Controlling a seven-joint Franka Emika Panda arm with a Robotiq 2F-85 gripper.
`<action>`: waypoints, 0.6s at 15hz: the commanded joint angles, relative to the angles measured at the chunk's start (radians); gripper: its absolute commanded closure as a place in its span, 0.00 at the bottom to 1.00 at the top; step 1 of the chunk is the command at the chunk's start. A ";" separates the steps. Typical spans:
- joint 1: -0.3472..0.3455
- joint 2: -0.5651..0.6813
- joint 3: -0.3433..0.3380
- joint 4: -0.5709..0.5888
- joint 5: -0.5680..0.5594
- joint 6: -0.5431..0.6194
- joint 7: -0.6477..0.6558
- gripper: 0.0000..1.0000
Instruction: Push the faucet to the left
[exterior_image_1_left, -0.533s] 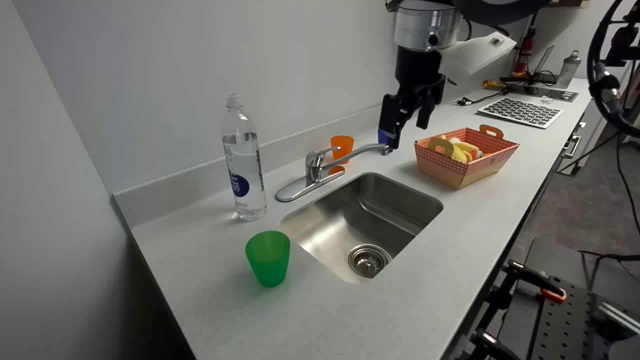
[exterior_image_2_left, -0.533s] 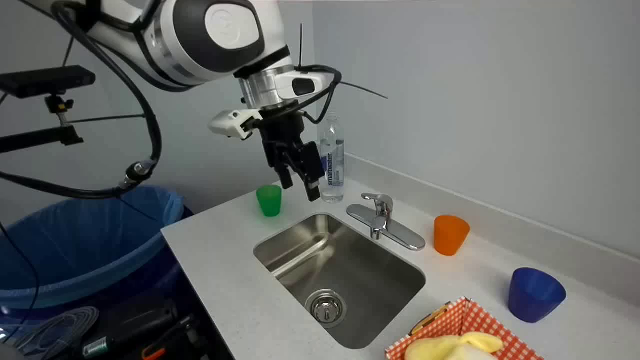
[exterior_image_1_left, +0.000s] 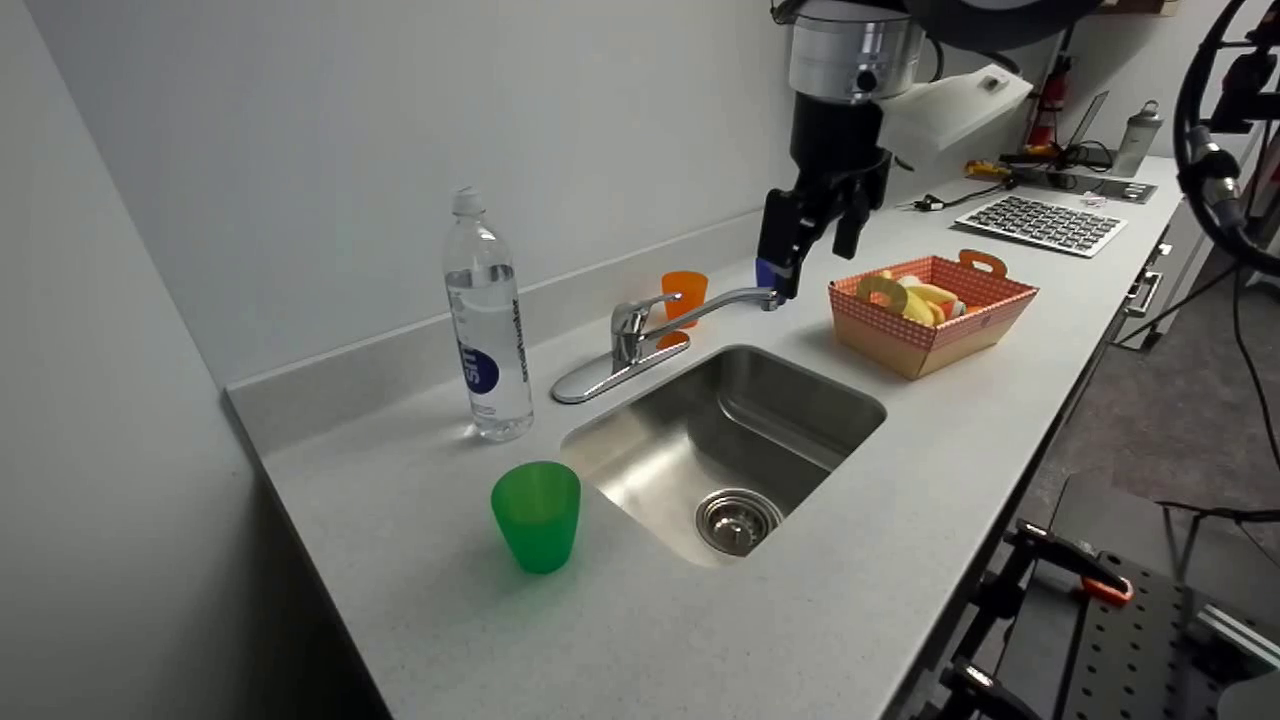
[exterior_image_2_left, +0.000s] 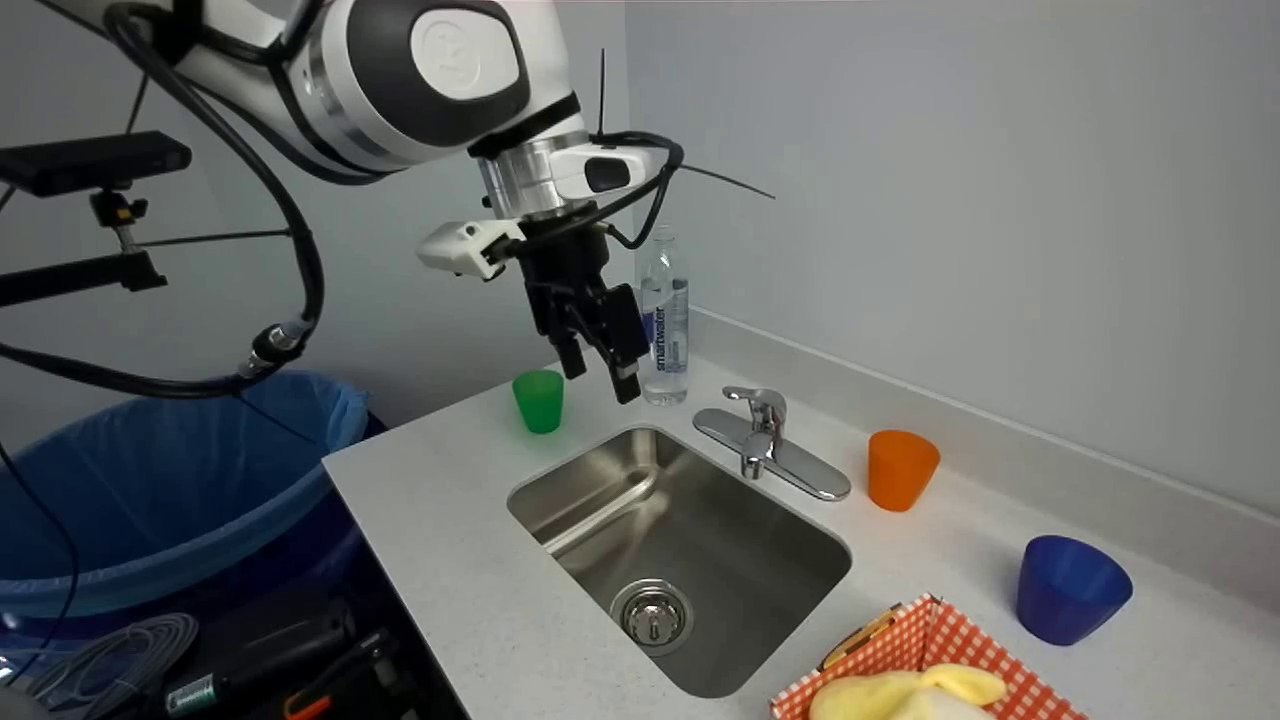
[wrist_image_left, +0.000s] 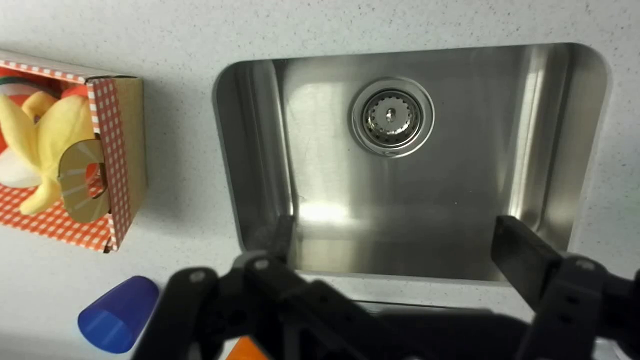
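Note:
The chrome faucet (exterior_image_1_left: 628, 338) stands behind the sink, upright on its long base plate, with its handle on top. In an exterior view its thin spout reaches to the right; in an exterior view the faucet (exterior_image_2_left: 765, 430) shows the spout foreshortened. My gripper (exterior_image_1_left: 815, 265) is open and empty, pointing down above the counter. In an exterior view the gripper (exterior_image_2_left: 600, 380) hangs above and left of the faucet, with a gap between. In the wrist view the gripper (wrist_image_left: 395, 230) has its fingers wide apart over the sink and hides nearly all of the faucet.
The steel sink (exterior_image_2_left: 590, 510) lies in front of the faucet. A clear water bottle (exterior_image_1_left: 490, 340) and a green cup (exterior_image_1_left: 538, 520) stand at one end. An orange cup (exterior_image_2_left: 900, 470), a blue cup (exterior_image_2_left: 1070, 590) and a checked basket (exterior_image_1_left: 930, 335) with toy food stand at the other. A wall runs behind.

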 joint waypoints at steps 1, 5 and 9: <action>0.016 0.001 -0.016 0.002 -0.006 -0.003 0.004 0.00; 0.016 0.001 -0.016 0.002 -0.006 -0.003 0.004 0.00; 0.017 0.002 -0.016 0.004 -0.012 -0.001 0.006 0.00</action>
